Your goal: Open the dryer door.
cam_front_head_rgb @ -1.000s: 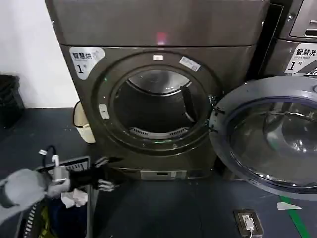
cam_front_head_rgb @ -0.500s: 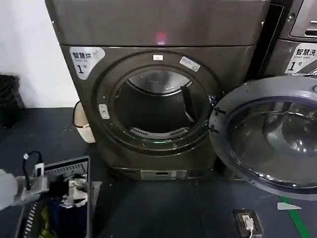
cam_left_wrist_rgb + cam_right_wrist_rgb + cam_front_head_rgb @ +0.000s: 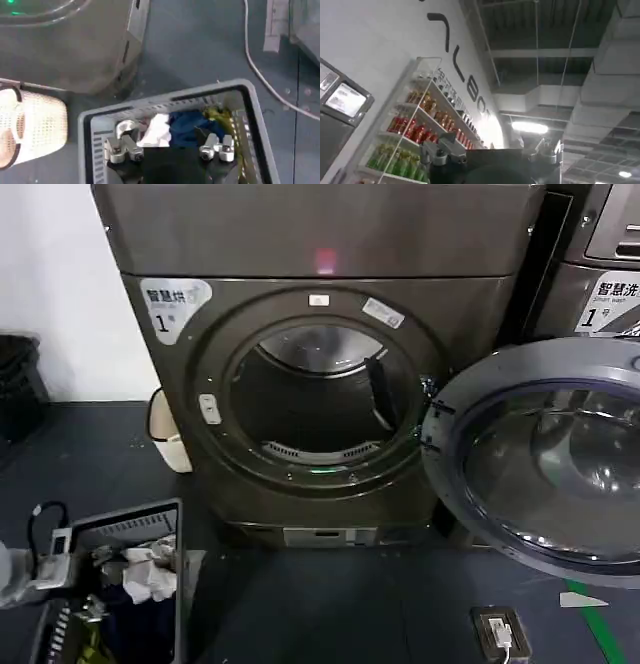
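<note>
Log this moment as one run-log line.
dryer door: open | left gripper: jaws open, over laundry basket | right gripper: jaws open, pointing up

The dryer [image 3: 320,364] is a dark bronze-grey metal, with a white label carrying dark characters at its upper left corner. Its door [image 3: 545,459] has a grey rim around dark tinted glass. The floor [image 3: 330,604] is dark blue-grey, with a green tape strip near its right edge. The laundry basket [image 3: 170,107] is grey with slotted walls and holds white, dark blue and yellow-green cloth. A cream mesh-patterned basket [image 3: 30,125] sits beside the dryer. The left pincer [image 3: 170,150] is silver and black.
</note>
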